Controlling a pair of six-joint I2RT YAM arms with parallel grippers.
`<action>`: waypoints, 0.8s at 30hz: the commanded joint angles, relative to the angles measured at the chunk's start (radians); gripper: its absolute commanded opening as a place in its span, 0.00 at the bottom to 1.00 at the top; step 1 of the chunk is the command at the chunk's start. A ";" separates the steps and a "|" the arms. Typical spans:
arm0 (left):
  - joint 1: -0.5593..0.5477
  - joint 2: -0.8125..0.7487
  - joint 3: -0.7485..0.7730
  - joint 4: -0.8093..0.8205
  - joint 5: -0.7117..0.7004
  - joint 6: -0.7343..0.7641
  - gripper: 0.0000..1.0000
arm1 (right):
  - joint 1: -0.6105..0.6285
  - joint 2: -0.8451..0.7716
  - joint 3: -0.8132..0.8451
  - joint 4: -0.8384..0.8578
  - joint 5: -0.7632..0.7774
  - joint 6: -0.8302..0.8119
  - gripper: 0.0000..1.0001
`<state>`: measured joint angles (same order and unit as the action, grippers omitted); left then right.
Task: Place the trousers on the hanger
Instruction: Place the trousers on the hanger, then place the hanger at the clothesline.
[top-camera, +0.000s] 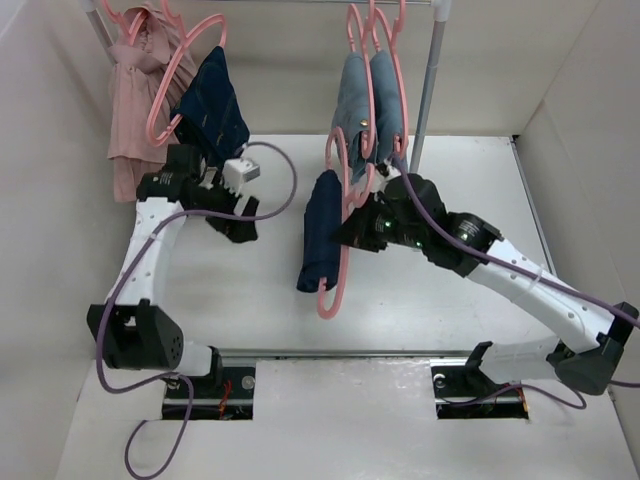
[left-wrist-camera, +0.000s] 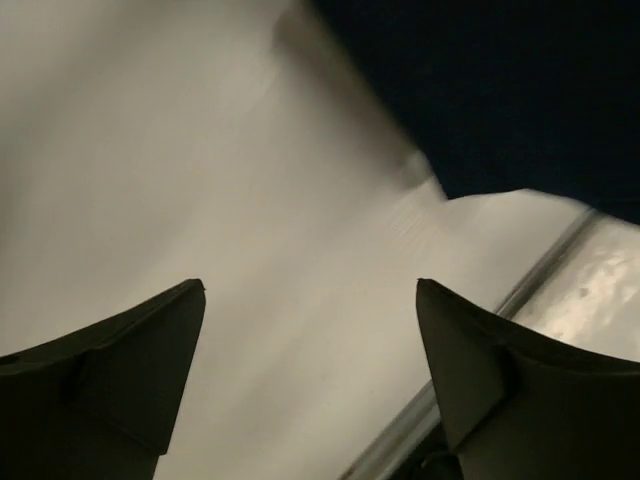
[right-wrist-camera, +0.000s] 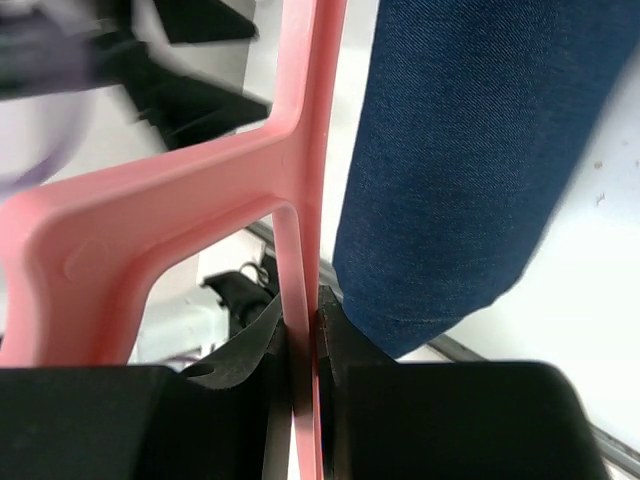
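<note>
top external view: the right gripper (top-camera: 352, 228) is over the middle of the table (top-camera: 250, 300), clamped on the hanger (top-camera: 342, 265). the hanger is held on edge, its long loop running from near the rack down toward the arm bases. the trousers (top-camera: 322, 232) are folded into a dark narrow bundle that lies along the left side of the hanger, touching it. they look draped over one of its bars, though the fold itself can't be made out.

in the right wrist view the right gripper (right-wrist-camera: 300, 335) has its fingers pressed tight on a thin pink bar of the hanger (right-wrist-camera: 150, 210). the trousers (right-wrist-camera: 470, 150) hang just right of that bar as a smooth denim panel.

the left gripper (top-camera: 238, 228) is well to the left of the trousers, apart from them. the left wrist view shows the left gripper (left-wrist-camera: 310, 290) with its fingers spread wide and nothing between them, only pale table beyond.

behind, on the rack (top-camera: 430, 70), hang light-blue jeans (top-camera: 368, 105) on pink hangers. at far left hang a pink garment (top-camera: 135, 90) and a dark garment (top-camera: 212, 105).
</note>
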<state>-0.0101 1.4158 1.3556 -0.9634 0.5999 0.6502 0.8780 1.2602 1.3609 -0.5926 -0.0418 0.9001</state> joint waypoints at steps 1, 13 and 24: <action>-0.151 -0.113 0.192 -0.130 0.334 0.007 0.86 | 0.004 0.036 0.125 0.060 0.028 -0.017 0.00; -0.545 -0.265 0.070 0.193 0.192 -0.455 1.00 | 0.022 0.264 0.392 0.066 0.099 -0.044 0.00; -0.554 -0.230 0.005 0.285 -0.089 -0.554 1.00 | 0.041 0.324 0.428 0.097 0.069 -0.044 0.00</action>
<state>-0.5610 1.1995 1.3663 -0.7357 0.5720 0.1406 0.9051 1.6054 1.7195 -0.6209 0.0231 0.8814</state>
